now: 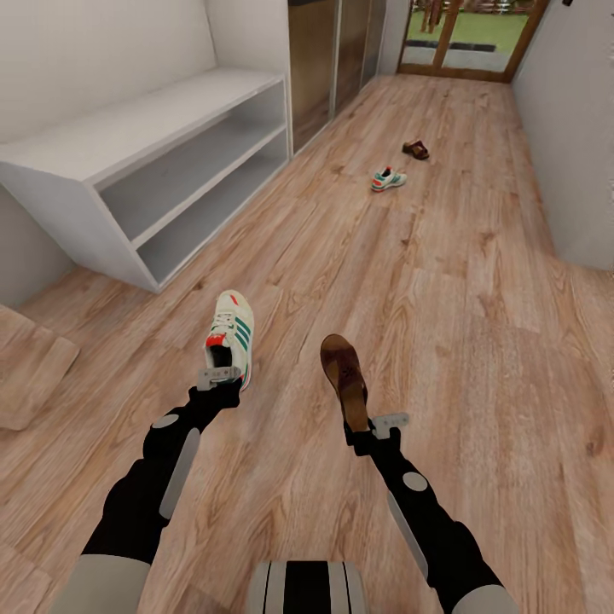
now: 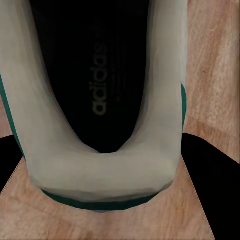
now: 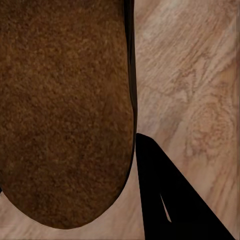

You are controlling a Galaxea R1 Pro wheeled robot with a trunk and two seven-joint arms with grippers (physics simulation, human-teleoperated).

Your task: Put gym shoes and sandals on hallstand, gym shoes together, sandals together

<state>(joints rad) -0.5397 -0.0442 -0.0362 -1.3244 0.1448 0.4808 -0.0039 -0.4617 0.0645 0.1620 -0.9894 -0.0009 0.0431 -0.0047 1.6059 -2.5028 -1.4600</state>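
Observation:
My left gripper [image 1: 223,375] is shut on the heel of a white gym shoe [image 1: 231,335] with green stripes, held above the corridor floor [image 1: 443,307]. The left wrist view looks into that shoe's dark opening [image 2: 95,85], with black fingers [image 2: 210,185] on either side. My right gripper [image 1: 368,424] is shut on the end of a brown sandal [image 1: 343,375], held level; its brown face [image 3: 65,110] fills much of the right wrist view. A second gym shoe [image 1: 388,179] and a second sandal [image 1: 416,149] lie far down the corridor. The hallstand [image 1: 153,162] stands at the left.
A glass door [image 1: 465,38] closes the far end of the corridor. A pale wall [image 1: 571,128] runs along the right. Dark wardrobe panels [image 1: 328,60] follow the hallstand. A low wooden step [image 1: 30,367] sits at the near left.

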